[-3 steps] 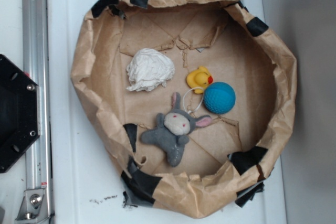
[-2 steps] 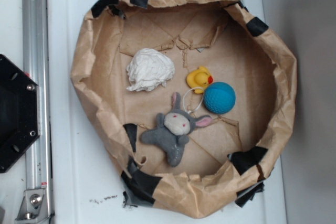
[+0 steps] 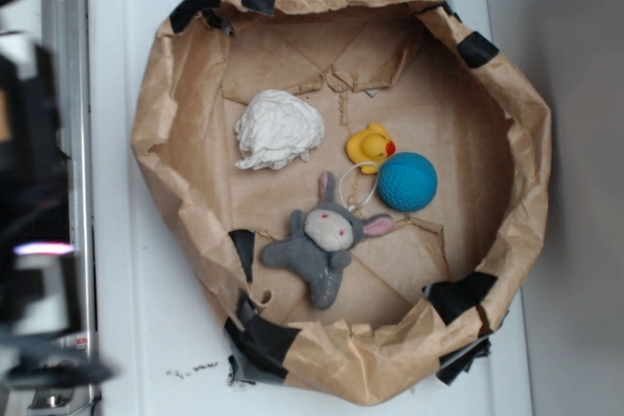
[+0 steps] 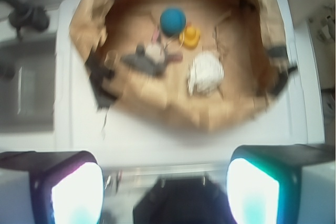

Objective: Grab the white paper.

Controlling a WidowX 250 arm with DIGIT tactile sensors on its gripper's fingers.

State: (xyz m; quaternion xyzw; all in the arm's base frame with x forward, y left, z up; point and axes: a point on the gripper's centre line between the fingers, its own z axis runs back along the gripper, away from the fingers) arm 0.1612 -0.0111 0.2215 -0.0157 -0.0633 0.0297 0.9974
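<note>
1. Paper (image 3: 279,130) sits on the floor of the brown basin (image 3: 507,85), in its upper-left part in the exterior view, apart from the other toys.
2. Gripper (image 4: 165,184) is spread wide with nothing between its fingers (image 4: 76,190); it hangs high, outside the basin wall, over the white table (image 3: 127,241). In the exterior view the arm is only a dark blur at the left edge, so its exact pose is hard to judge.
3. Carry the gripper in over the rim first, then centre it above the wad before you descend; straddle the widest part and close only once low.
4. Room is good: the duck (image 3: 370,146) and bunny (image 3: 325,238) lie well apart from it, the ball (image 3: 407,181) farther still.
5. Watch the left wall (image 3: 161,143), the nearest edge; a finger could probably snag the crumpled rim.
</note>
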